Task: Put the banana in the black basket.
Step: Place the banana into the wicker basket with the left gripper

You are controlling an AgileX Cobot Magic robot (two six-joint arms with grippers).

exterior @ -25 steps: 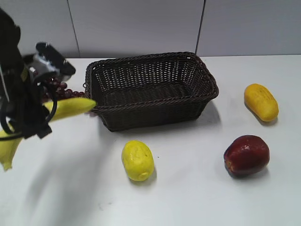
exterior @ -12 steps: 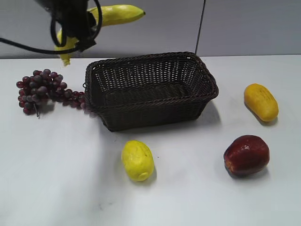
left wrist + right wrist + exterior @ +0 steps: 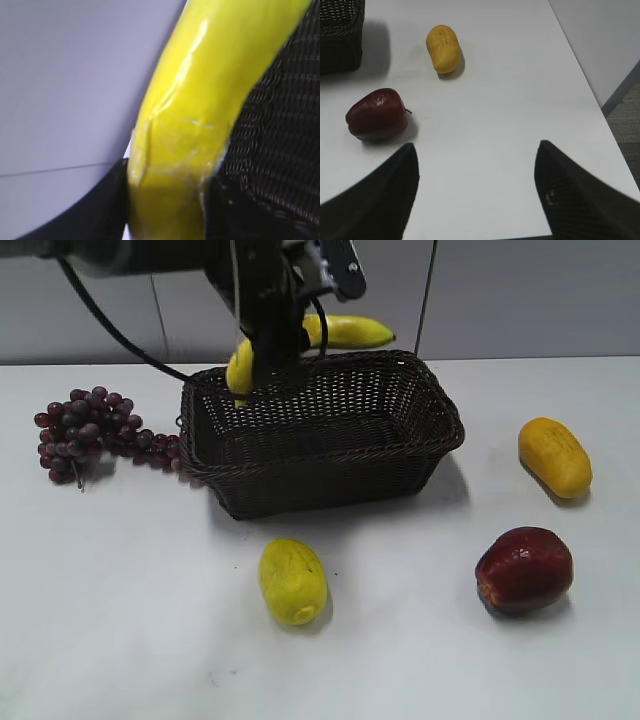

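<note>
Stage: carry done, drop pending | banana (image 3: 345,332) clamped in left end effector (image 3: 272,348), above back-left rim of black basket (image 3: 330,450) (not yet inside) | right end effector (image 3: 475,192) parted, empty, right of basket | left: lower, release
</note>
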